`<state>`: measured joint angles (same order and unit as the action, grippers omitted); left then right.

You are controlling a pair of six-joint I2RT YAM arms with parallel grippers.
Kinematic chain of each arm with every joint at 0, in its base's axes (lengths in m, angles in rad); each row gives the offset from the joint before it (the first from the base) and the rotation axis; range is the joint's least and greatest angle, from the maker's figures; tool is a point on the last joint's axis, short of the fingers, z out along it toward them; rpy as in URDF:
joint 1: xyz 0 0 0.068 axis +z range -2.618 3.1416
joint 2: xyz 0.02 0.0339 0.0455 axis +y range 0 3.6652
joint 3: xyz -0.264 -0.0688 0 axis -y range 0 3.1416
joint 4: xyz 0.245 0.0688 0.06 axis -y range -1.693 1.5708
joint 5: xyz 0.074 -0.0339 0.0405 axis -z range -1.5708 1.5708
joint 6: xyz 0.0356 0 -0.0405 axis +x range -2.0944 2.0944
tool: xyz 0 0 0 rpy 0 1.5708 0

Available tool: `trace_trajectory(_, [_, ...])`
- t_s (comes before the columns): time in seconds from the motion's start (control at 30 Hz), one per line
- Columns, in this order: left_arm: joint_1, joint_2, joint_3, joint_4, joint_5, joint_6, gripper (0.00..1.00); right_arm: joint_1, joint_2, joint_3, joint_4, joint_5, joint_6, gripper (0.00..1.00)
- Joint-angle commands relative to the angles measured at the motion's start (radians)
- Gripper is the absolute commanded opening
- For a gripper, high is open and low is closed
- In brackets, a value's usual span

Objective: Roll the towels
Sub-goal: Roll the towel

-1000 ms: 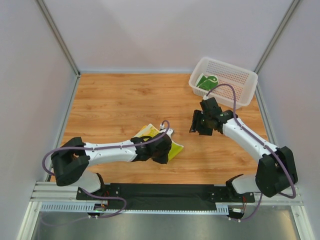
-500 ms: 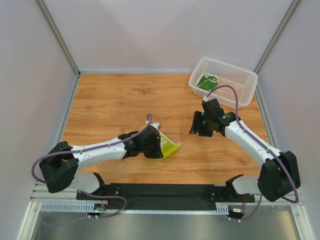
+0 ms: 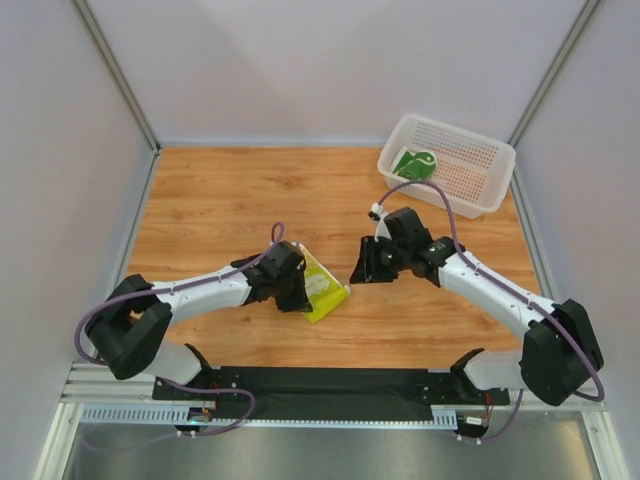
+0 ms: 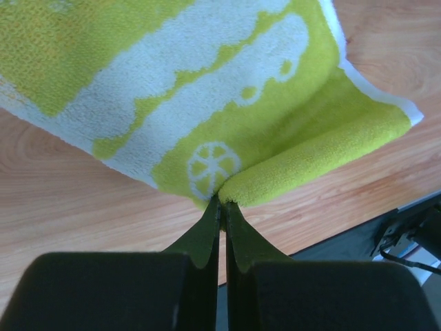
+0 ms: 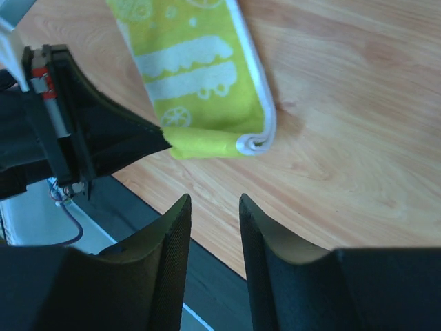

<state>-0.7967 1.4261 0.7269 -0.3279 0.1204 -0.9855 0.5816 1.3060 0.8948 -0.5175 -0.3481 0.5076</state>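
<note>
The wooden table is carrying 1 white basket at 1 o'clock, the dark green towel lying inside. The yellow-green towel is sitting near centre, its near edge curled over, the left gripper pinching it. At its 3 o'clock the right gripper is hovering, fingers spread, gripping nothing.

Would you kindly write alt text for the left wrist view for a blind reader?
The left end effector, shut, pinches the folded edge of a lime-green towel with white patterns, over a wooden table.
</note>
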Motion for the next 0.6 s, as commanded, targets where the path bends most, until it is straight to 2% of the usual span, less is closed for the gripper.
trace_trajectory(0.0, [0.022, 0.036, 0.005, -0.031, 0.03, -0.025, 0.02, 0.029, 0.05, -0.017, 0.143, -0.086, 0.002, 0.35])
trace_trajectory(0.3, [0.044, 0.066, -0.02, -0.01, 0.035, -0.032, 0.01, 0.064, 0.24, -0.022, 0.332, -0.19, 0.031, 0.25])
trace_trajectory(0.47, [0.053, 0.094, -0.001, -0.016, 0.036, -0.007, 0.01, 0.066, 0.331, -0.005, 0.367, -0.184, 0.034, 0.24])
trace_trajectory(0.57, [0.056, 0.102, 0.002, -0.014, 0.039, 0.004, 0.01, 0.066, 0.377, -0.005, 0.381, -0.125, 0.035, 0.22])
